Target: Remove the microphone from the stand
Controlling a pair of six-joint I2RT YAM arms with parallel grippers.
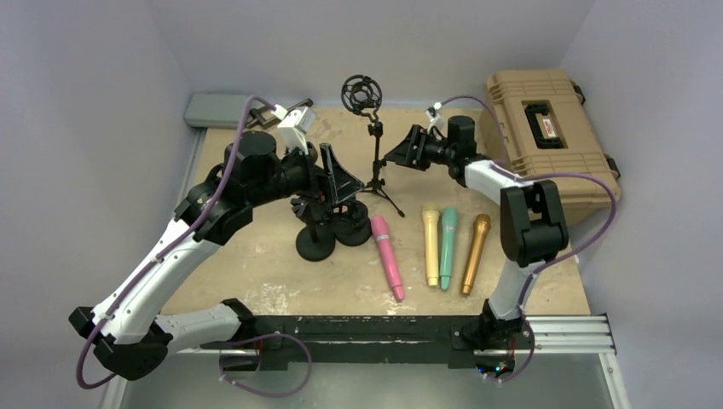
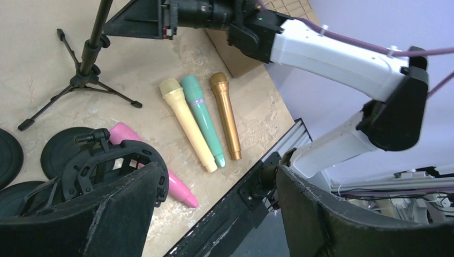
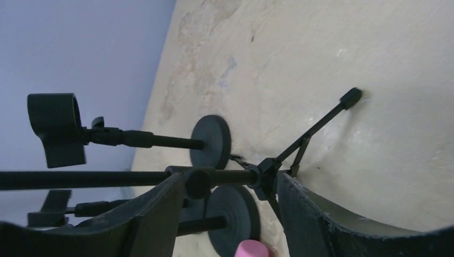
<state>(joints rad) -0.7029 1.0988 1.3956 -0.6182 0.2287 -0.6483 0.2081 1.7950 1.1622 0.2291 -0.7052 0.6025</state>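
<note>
Four microphones lie side by side on the table: pink [image 1: 387, 255], cream [image 1: 430, 247], teal [image 1: 448, 247] and gold [image 1: 475, 253]. They also show in the left wrist view: pink [image 2: 176, 184], cream [image 2: 190, 126], teal [image 2: 206, 120], gold [image 2: 227, 115]. A black tripod stand [image 1: 375, 158] carries an empty ring mount [image 1: 361, 92]. My right gripper [image 1: 397, 153] is open, its jaws either side of the tripod's pole [image 3: 160, 177] without touching it. My left gripper [image 1: 338, 175] is open and empty above the round-base stands [image 1: 328, 232].
A tan hard case [image 1: 546, 136] sits at the back right and a grey box [image 1: 217, 109] at the back left. An empty clip [image 3: 56, 128] tops one round-base stand. A black rail [image 1: 358, 328] runs along the near edge.
</note>
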